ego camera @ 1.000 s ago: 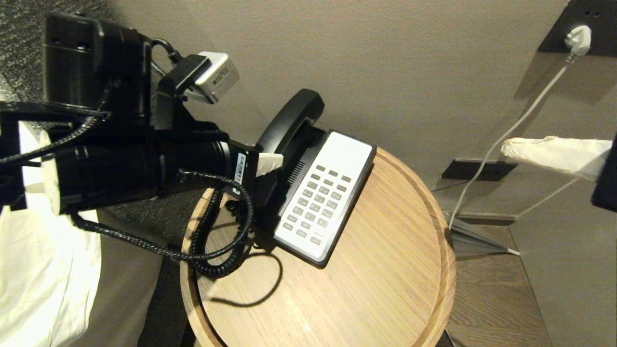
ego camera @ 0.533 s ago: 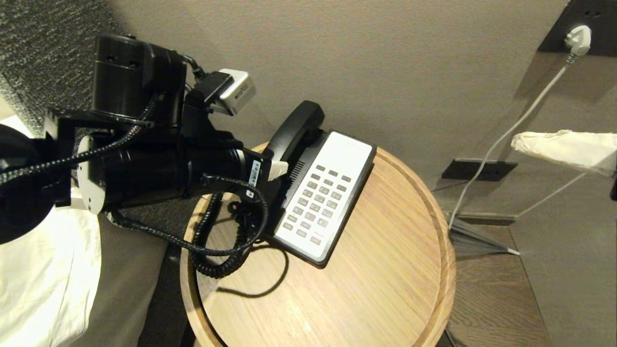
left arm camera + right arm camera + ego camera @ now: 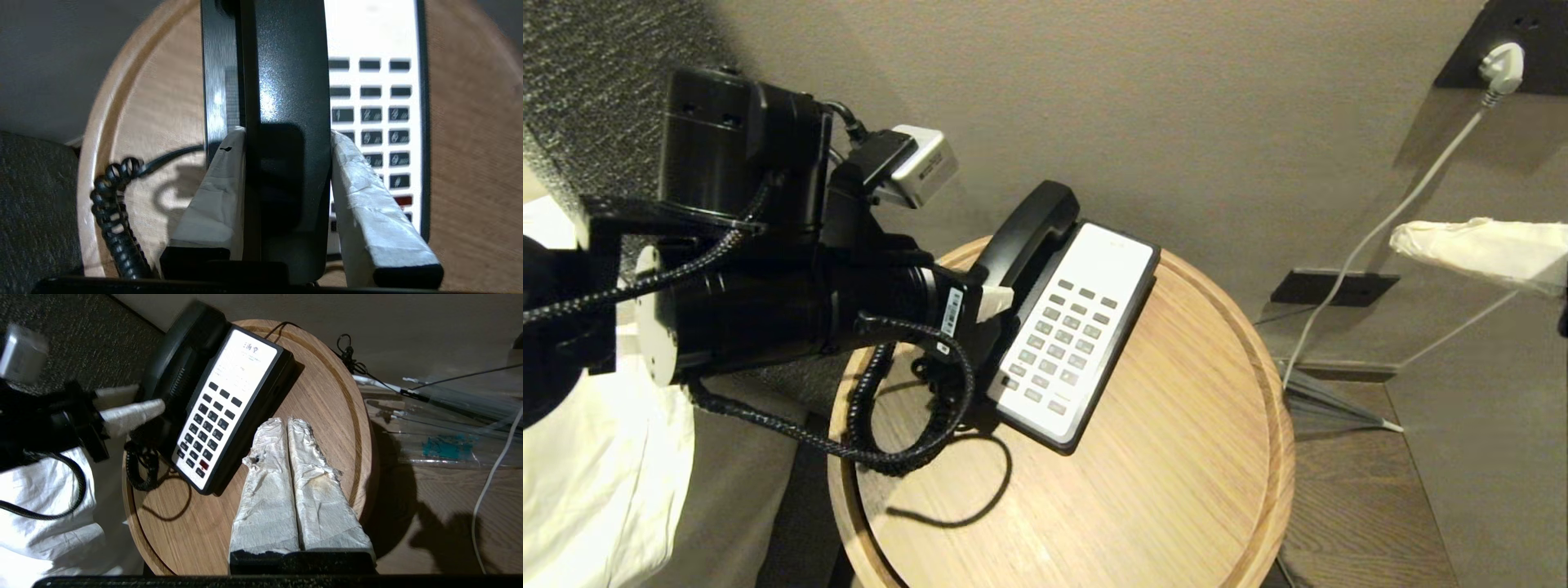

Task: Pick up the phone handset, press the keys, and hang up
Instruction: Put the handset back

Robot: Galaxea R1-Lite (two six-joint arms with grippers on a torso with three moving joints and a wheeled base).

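Observation:
The black phone handset [image 3: 1033, 224] lies along the left side of the phone base [image 3: 1115, 245], low over its cradle; I cannot tell whether it is fully seated. My left gripper [image 3: 992, 287] is shut on its middle, and in the left wrist view the white-wrapped fingers [image 3: 355, 183] press both sides of the handset [image 3: 286, 73]. The grey keys [image 3: 1062, 343] sit uncovered in the white faceplate. My right gripper [image 3: 287, 421] is shut and empty, hovering to the right of the base above the table, its tip showing at the head view's right edge [image 3: 1401, 237].
The phone stands on a round wooden table [image 3: 1176, 490] with a raised rim. The coiled cord [image 3: 882, 441] loops at the table's left edge. White bedding [image 3: 596, 474] lies to the left. A white plug and cable [image 3: 1503, 69] hang on the right wall.
My left gripper has carried the handset down and a little to the right, from tilted above the base to lying along the cradle. The right arm has barely moved.

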